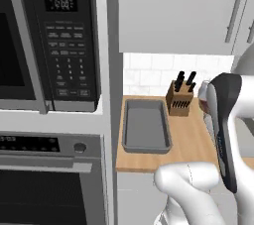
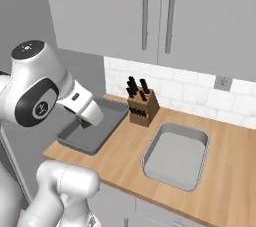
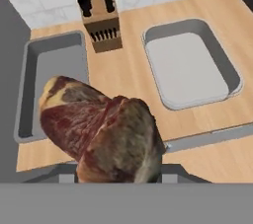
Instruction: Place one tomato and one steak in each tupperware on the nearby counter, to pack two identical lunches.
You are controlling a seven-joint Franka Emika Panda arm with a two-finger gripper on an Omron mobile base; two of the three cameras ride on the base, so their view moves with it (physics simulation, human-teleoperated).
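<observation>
**Steak carried above two empty lunch trays**

In the hand view, a raw, marbled red steak (image 3: 101, 131) with a pale fat edge hangs large in the foreground, clamped in the gripper (image 3: 118, 176), whose fingertips show on either side of the meat. Below lies the long light-brown wooden counter (image 3: 128, 77). Two shallow grey rectangular tupperware trays rest on it: the left tray (image 3: 52, 77) near the counter's left end, the right tray (image 3: 190, 65) well apart. Both look empty, so no food seems packed yet; two steaks and two tomatoes remain.

A wooden knife block (image 3: 101, 25) with black handles stands between the trays, toward the white tiled wall. Bare counter surrounds both trays, leaving room to descend.
</observation>
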